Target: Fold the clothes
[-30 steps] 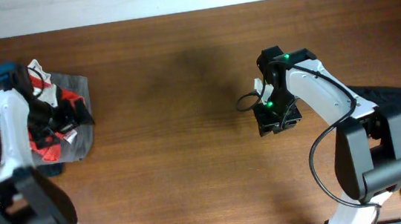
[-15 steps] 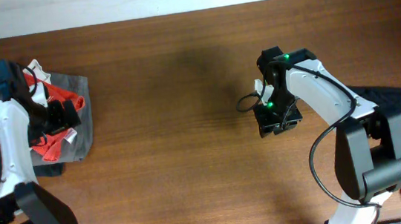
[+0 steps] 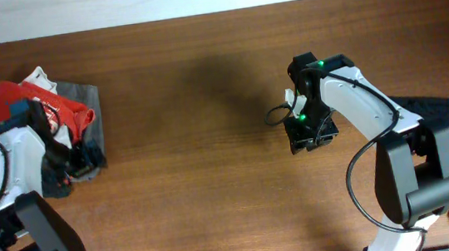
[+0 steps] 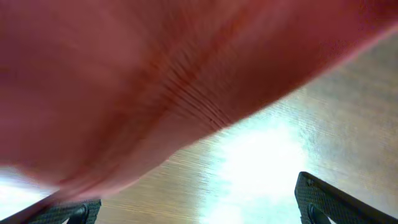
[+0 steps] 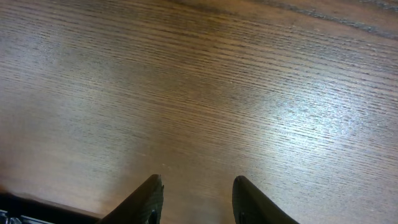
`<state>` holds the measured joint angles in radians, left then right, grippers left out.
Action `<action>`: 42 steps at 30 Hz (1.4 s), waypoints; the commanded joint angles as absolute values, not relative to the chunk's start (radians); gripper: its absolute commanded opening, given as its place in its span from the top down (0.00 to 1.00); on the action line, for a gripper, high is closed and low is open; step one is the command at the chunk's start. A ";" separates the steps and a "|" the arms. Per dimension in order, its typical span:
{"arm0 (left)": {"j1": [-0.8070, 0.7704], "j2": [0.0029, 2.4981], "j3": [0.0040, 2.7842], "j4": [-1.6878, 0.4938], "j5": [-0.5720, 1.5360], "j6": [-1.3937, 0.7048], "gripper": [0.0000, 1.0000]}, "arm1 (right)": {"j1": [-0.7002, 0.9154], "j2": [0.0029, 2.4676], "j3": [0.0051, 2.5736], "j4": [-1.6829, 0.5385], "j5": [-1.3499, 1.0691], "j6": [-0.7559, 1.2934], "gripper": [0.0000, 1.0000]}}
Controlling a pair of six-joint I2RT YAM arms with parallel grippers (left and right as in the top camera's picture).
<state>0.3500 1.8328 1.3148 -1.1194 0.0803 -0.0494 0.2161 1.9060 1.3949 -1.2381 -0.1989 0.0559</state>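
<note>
left arm: runs up the left edge from the base, white link bowed, wrist bent back inward and down
left gripper: jaws spread fully wide; wrist view shows mostly red cloth, with the two fingertips in the bottom corners
right arm: elbow bent, forearm angled in toward centre, green lights on at the wrist
right gripper: pointing down, jaws part-way apart, both dark tips low in wrist view, nothing gripped

White arms, black joints, green lights
</note>
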 commanded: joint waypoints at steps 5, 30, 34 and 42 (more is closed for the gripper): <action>0.349 1.839 1.282 -1.110 0.191 -0.059 0.01 | 0.209 1.889 1.393 -1.242 -0.183 0.061 0.59; 0.038 1.458 1.321 -0.965 0.345 0.137 0.01 | 0.154 1.703 1.670 -1.300 -0.171 0.054 0.01; 0.036 1.451 1.331 -1.049 0.345 0.137 0.01 | 0.123 1.649 1.677 -1.328 -0.171 0.063 0.01; 0.023 1.303 1.322 -1.139 0.336 0.137 0.01 | 0.118 1.385 1.637 -1.292 -0.066 0.152 0.01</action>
<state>0.0349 1.4097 1.3125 -1.1458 0.3332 0.1169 0.1211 1.5085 1.6497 -1.3029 -0.1204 0.1101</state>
